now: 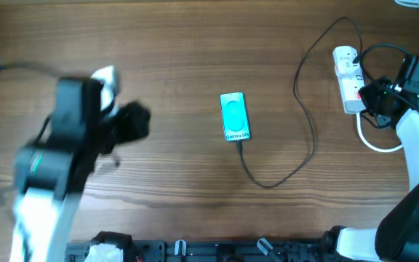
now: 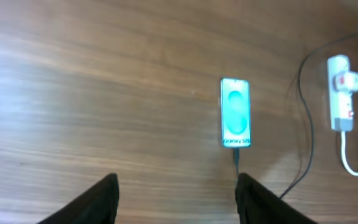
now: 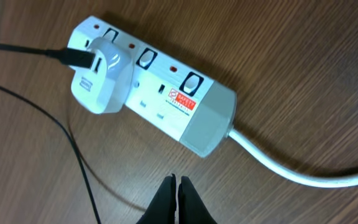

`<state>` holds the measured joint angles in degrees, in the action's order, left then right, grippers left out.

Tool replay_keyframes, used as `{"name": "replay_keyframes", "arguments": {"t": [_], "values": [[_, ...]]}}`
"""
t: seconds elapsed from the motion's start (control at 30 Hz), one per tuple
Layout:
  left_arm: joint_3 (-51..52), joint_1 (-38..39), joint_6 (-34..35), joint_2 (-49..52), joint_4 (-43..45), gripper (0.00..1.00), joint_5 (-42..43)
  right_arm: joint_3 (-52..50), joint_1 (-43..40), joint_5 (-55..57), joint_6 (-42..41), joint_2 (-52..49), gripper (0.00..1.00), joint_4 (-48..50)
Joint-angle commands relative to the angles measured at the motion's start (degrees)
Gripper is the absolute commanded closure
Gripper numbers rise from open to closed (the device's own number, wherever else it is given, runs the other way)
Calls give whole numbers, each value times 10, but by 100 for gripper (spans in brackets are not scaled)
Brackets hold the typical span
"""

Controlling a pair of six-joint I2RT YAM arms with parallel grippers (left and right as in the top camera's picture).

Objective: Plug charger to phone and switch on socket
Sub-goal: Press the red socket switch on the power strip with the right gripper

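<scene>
The phone point(image 1: 235, 116) lies in the middle of the table, its teal screen up; it also shows in the left wrist view point(image 2: 235, 112). The thin black charger cable point(image 1: 308, 131) runs from the phone's near end, where its plug tip point(image 2: 235, 154) sits, in a loop to a white adapter point(image 3: 101, 73) in the socket point(image 3: 160, 93). The socket point(image 1: 348, 78) lies at the far right. My left gripper point(image 2: 176, 186) is open and empty, well left of the phone. My right gripper point(image 3: 178, 182) is shut and empty, just near the socket's long side.
A thick white cable point(image 3: 291, 171) leaves the socket's end and curves past my right gripper; it also shows in the overhead view point(image 1: 377, 143). A dark rail point(image 1: 209, 251) runs along the table's near edge.
</scene>
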<state>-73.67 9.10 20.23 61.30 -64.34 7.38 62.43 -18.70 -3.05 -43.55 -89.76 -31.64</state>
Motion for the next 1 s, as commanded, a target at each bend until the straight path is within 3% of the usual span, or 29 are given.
{"name": "replay_keyframes", "arguments": {"t": [0.0,0.07,0.13,0.23,0.57,0.87,0.97], "values": [[2,2,43,-133,-92,34,-116,63,0,15,-16,-70,95,-2],[2,2,73,-200,-149,0,-170,103,0,25,-16,-116,95,-13],[2,1,72,-304,-203,0,-181,159,0,48,-26,-176,95,-15],[2,1,72,-342,-247,0,-220,161,1,39,-51,-208,95,22],[2,2,72,-347,-268,0,-218,161,13,7,-61,-272,95,135],[2,1,72,-347,-268,0,-218,160,61,31,-55,-310,95,135],[2,2,72,-347,-268,0,-218,161,59,30,-51,-297,95,95]]}}
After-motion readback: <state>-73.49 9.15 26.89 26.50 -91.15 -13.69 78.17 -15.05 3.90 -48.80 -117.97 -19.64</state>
